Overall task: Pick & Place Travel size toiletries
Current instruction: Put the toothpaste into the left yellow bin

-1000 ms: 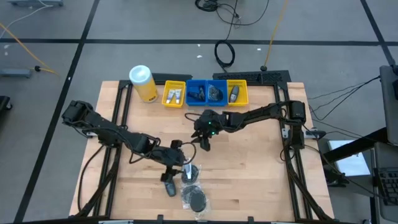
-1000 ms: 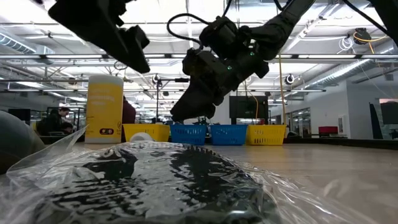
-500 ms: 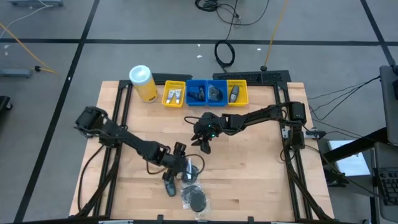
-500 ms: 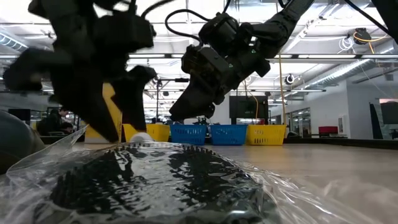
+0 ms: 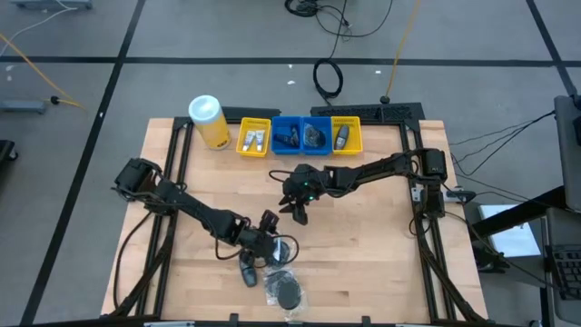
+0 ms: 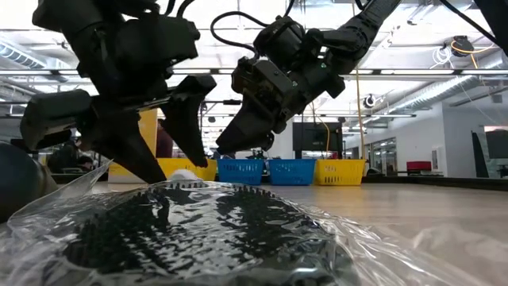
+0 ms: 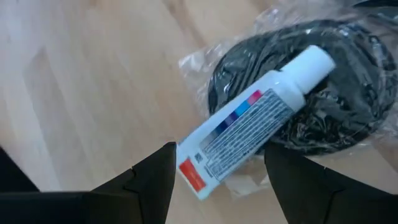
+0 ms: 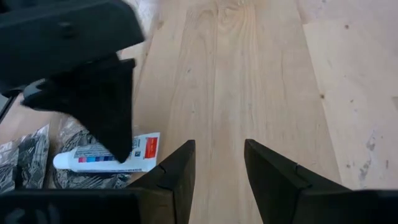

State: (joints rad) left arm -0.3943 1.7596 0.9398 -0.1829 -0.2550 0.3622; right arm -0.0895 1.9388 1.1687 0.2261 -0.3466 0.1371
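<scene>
Where puff lies — tube (image 7: 249, 127) diagonal

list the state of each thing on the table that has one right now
left end effector: open, fingers either side of the white tube, not closed on it
right end effector: open, empty, above bare wood mid-table
white tube: lying flat, cap on, resting on a bagged black puff
yellow canister: upright, white lid on
bins: hold sorted items
</scene>
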